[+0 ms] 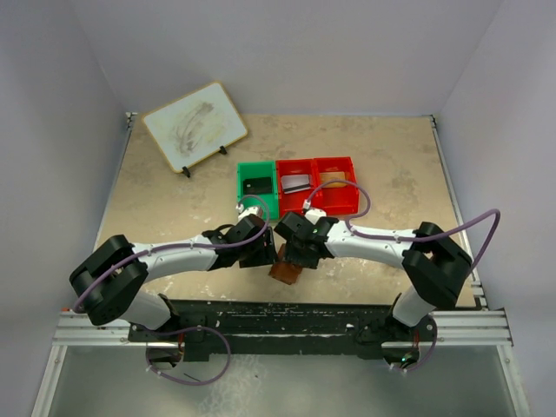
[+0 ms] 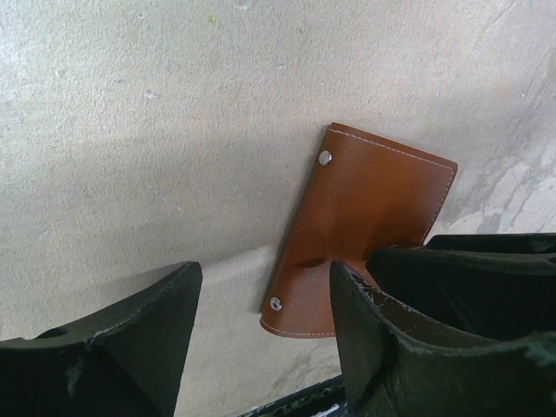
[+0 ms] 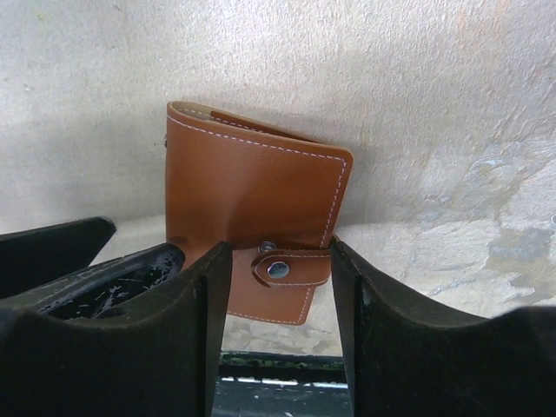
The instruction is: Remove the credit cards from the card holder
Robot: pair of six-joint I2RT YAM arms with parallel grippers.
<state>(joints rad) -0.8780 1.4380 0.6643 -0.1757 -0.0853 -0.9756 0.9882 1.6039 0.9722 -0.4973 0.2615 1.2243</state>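
Note:
The brown leather card holder (image 1: 285, 272) lies folded on the table near its front edge. Both grippers hang right over it. In the left wrist view my left gripper (image 2: 265, 274) is open, and a corner of the card holder (image 2: 373, 208) reaches between its fingers. In the right wrist view my right gripper (image 3: 276, 252) is open, its fingers flanking the snap tab (image 3: 291, 268) of the card holder (image 3: 252, 182). The upper flap gapes slightly at its far edge. No credit card shows at the holder.
Behind the grippers stand a green bin (image 1: 243, 174) holding a dark card (image 1: 258, 185) and two red bins (image 1: 314, 163), one with a grey card (image 1: 296, 183). A white board on a stand (image 1: 195, 126) sits back left. The black front rail (image 1: 278, 313) runs just below the holder.

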